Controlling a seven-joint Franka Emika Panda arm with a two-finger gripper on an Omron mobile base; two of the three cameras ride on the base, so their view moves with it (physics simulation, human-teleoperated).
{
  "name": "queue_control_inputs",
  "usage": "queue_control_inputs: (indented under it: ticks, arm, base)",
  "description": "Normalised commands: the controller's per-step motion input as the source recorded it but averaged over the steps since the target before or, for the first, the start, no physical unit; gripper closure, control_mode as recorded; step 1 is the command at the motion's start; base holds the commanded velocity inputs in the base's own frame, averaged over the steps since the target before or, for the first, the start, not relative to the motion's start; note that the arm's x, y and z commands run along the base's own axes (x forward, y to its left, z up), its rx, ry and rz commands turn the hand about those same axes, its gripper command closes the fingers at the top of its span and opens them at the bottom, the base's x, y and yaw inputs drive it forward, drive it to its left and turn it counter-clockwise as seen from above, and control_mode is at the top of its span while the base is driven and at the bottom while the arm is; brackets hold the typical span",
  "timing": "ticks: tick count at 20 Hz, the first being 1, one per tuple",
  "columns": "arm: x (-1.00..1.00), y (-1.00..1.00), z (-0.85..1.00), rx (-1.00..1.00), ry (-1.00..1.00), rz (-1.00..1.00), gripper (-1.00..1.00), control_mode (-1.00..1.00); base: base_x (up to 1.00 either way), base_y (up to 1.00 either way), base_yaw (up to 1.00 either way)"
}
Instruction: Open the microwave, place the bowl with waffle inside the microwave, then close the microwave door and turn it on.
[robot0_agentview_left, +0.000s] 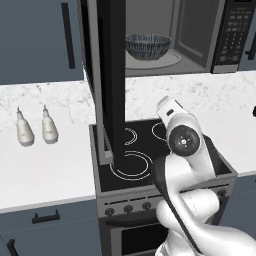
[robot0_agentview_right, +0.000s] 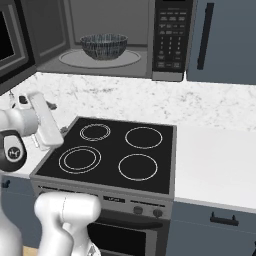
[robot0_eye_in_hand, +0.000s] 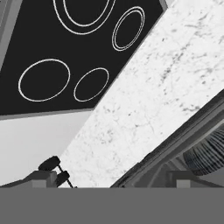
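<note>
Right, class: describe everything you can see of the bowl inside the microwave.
The bowl is small, round and dark grey-blue with fine white streaks, looking like glazed ceramic. It stands upright on the round glass turntable in the grey cavity of the microwave, whose door hangs wide open. Nothing else touches it. Its contents cannot be seen from these angles.

Bowl (robot0_agentview_left: 148, 46) dark grey-blue, white streaks; microwave (robot0_agentview_right: 112, 37) grey inside, black keypad; stove (robot0_agentview_right: 112, 152) black, white rings.

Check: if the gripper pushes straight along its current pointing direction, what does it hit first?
Likely the white marble backsplash, between the stove and the open microwave; the hand view centres on it. Depth is unclear.
</note>
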Motion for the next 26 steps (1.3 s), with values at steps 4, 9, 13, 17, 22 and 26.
queue_control_inputs:
  ticks: [4,9,13,17,22,26]
  arm:
    - [0.06,0.27,-0.66,0.00,-0.01,-0.02,-1.00,-1.00]
    - [0.09,0.46,-0.64,-0.01,-0.03,-0.02,-1.00,-1.00]
    - [0.14,0.66,-0.64,-0.06,-0.08,-0.01,-1.00,-1.00]
    - [0.12,0.75,-0.61,-0.09,-0.11,-0.01,-1.00,-1.00]
    - [0.00,0.97,-0.21,-0.03,-0.23,-0.04,-1.00,-1.00]
    - [0.00,1.00,0.00,-0.02,-0.26,-0.10,-1.00,-1.00]
  base:
    - [0.00,0.00,0.00]
    - [0.00,0.00,0.00]
    - [0.00,0.00,0.00]
    - [0.00,0.00,0.00]
    - [0.00,0.00,0.00]
    - [0.00,0.00,0.00]
